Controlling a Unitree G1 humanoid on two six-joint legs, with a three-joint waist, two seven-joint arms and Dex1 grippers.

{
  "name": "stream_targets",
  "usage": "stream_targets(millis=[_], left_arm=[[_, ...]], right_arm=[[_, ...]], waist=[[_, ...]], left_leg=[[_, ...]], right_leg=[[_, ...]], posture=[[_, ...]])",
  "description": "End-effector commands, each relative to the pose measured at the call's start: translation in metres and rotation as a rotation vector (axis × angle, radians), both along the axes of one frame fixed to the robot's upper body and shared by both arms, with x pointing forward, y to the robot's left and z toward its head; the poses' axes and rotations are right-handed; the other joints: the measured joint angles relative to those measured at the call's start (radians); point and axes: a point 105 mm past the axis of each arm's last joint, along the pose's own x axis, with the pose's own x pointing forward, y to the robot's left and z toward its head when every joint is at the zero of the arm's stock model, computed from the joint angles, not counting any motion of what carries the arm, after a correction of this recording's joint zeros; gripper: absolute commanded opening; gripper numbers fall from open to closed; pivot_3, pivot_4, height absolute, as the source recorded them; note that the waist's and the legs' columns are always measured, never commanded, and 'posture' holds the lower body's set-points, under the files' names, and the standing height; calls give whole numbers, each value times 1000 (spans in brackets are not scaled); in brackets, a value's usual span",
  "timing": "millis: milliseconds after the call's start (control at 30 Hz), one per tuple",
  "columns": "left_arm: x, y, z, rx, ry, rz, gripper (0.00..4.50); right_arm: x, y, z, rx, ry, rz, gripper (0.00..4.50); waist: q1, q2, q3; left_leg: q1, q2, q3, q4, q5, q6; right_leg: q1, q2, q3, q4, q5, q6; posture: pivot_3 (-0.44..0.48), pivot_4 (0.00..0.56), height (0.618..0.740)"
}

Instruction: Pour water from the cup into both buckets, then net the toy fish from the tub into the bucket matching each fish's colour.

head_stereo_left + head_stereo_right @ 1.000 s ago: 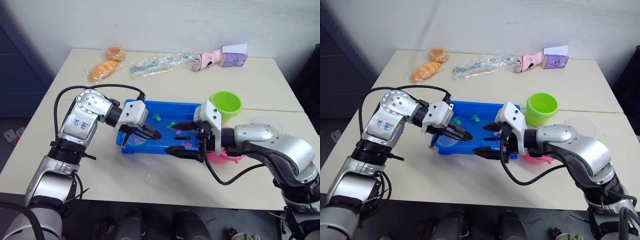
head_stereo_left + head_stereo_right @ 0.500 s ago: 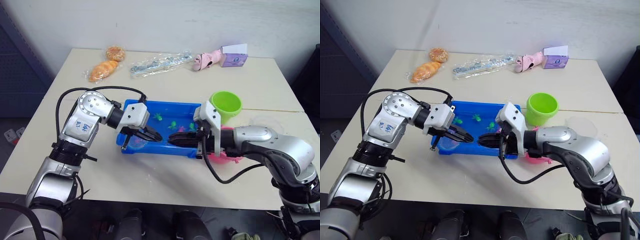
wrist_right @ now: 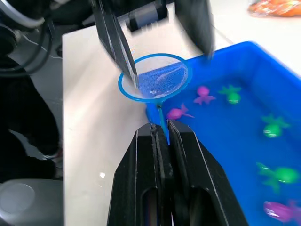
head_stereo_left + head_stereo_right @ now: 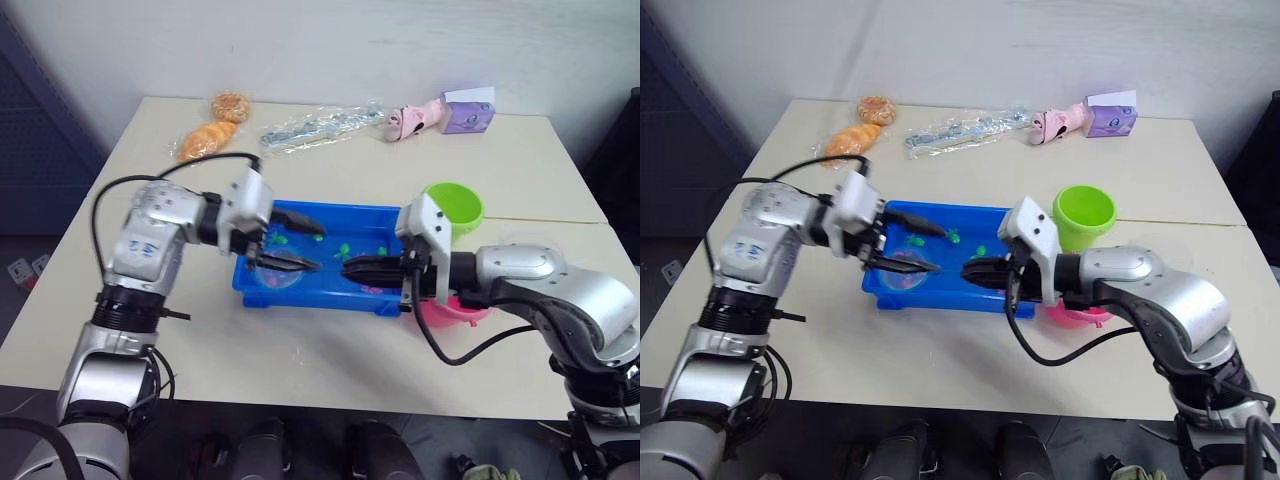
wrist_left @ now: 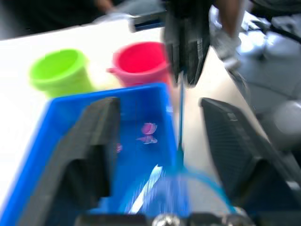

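Left eye view: blue tub [image 4: 330, 300] at frame centre on a pale table [image 4: 520, 170], tiny green and pink fish [image 4: 345, 249] scattered inside. Left gripper [image 4: 298, 246] at centre-left over the tub's left half, fingers spread wide and empty, one above the other. Right gripper [image 4: 350, 268] reaching in from centre-right, fingers pinched together on the stick of the net [image 4: 273, 277], whose hoop is in the air over the tub's left end near the left gripper. Green bucket [image 4: 452, 210] right of centre, just behind the tub's right corner; pink bucket [image 4: 447, 310] below it, largely hidden by the right arm. Along the upper edge: two pastries [image 4: 207, 141] at upper left, a clear plastic bag [image 4: 318, 125] at top centre, a pink toy [image 4: 415, 119] and a purple box [image 4: 468, 113] at upper right.

Left wrist view: two dark fingers [image 5: 96, 146] standing well apart at left and right, nothing between them but the net hoop [image 5: 181, 195] at the bottom, its stick running up to the other gripper [image 5: 186, 56] at top centre. Green bucket [image 5: 60, 71] at upper left, pink bucket [image 5: 140, 61] beside it, pink fish [image 5: 148, 129] mid-frame in the tub [image 5: 42, 155].

Right wrist view: fingers [image 3: 150, 188] rising from the bottom centre, clamped on the net stick; hoop [image 3: 154, 77] above centre at the tub's corner. Green and pink fish [image 3: 230, 93] at right in the tub [image 3: 235, 61].
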Motion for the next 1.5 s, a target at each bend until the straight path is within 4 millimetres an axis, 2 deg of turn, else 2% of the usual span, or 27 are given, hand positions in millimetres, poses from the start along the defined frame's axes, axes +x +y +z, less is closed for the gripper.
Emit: stream_targets(millis=[33,100,167,233,333,533,700,933,1233,1500], left_arm=[[8,38,26,-125,-65,108,4365],[11,49,22,-116,-91,148,4365],[15,64,6,-79,-79,200,4365],[12,73,-20,-24,-40,206,4365],[5,65,-40,-19,1,162,4365],[-5,39,-60,-39,71,70,4365],[-9,25,-67,-47,100,27,4365],[-11,18,-71,-44,118,-1,4365],[-14,15,-71,-52,128,-3,4365],[-16,21,-73,-50,133,30,4365]], right_arm=[[0,-21,22,-35,-174,-42,0],[0,-30,22,-62,-202,-54,0],[5,-46,21,-160,-275,-78,0],[11,-65,14,-320,-364,-70,0],[17,-78,9,-446,-437,-27,0],[26,-81,-1,-611,-514,103,0],[35,-88,-9,-687,-540,134,0],[51,-96,-16,-768,-571,123,0],[51,-95,-35,-871,-516,185,0],[45,-84,-35,-819,-414,225,0]], waist=[[-3,0,0],[-3,0,0],[-2,0,0],[-2,0,0],[-3,0,0],[-4,0,0],[-4,0,0],[-6,0,0],[-4,0,0],[-3,0,0]], left_leg=[[0,0,0,0,0,0],[0,0,0,0,0,0],[0,0,0,0,0,0],[0,-1,0,0,0,0],[1,-1,2,0,-1,1],[2,0,2,2,0,0],[2,0,2,2,0,0],[3,0,3,2,0,0],[3,0,2,3,0,0],[3,0,1,3,0,0]], right_leg=[[0,0,0,0,0,0],[0,0,-1,0,0,0],[1,0,0,0,0,0],[1,0,0,0,0,1],[1,0,1,0,0,1],[0,0,2,0,0,1],[1,0,2,0,0,1],[1,0,2,0,0,1],[1,0,2,1,0,1],[2,-1,1,0,0,1]], posture=[[0,150,740],[0,150,740],[0,150,740],[0,150,740],[0,150,740],[0,150,740],[0,150,740],[0,150,740],[0,150,740],[0,150,740]])
